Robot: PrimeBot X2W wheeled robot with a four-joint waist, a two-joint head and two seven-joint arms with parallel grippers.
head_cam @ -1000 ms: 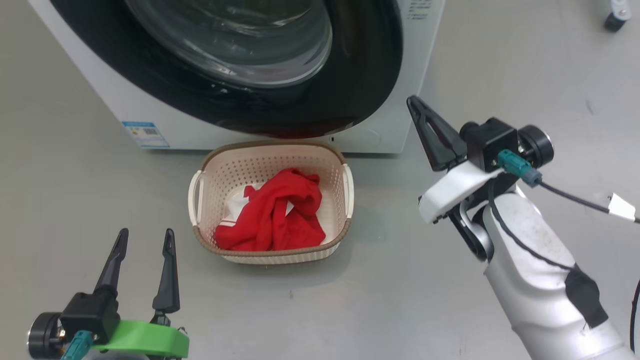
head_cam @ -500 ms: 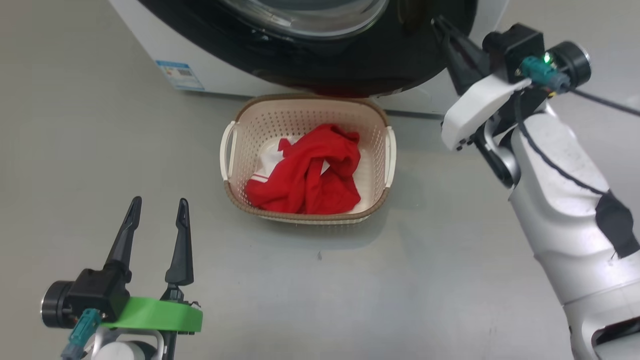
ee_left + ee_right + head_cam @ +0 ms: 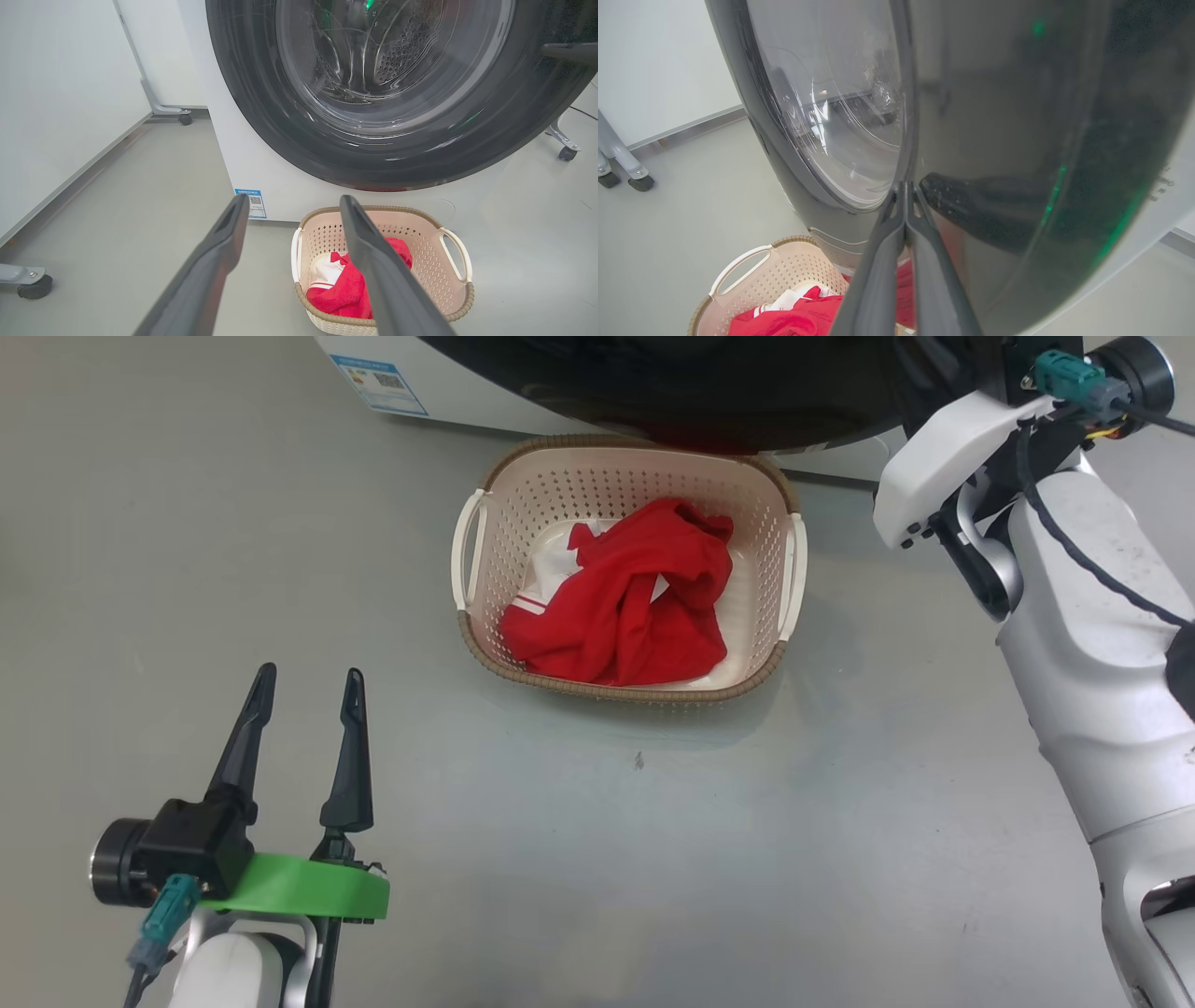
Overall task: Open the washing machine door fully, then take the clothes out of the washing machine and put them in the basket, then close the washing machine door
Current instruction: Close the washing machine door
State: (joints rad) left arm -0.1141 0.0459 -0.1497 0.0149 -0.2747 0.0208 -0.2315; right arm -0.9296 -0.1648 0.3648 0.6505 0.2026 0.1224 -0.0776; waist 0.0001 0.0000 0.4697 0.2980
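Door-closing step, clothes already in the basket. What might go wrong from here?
1. The right claw, shut, rests its narrow tips against the glossy curved washing machine door; they may slide off.
2. The basket sits right beneath the door's lower edge, so the door might catch its rim as it closes.
3. Latching isn't visible; the door may stay ajar.

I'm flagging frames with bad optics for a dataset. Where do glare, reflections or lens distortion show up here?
Right wrist view: the glossy washing machine door mirrors the shut right pincer and carries green glints. Left wrist view: wide-angle stretch makes the open left pincer loom large. Head view: even light, soft shadow on the floor beside the basket.
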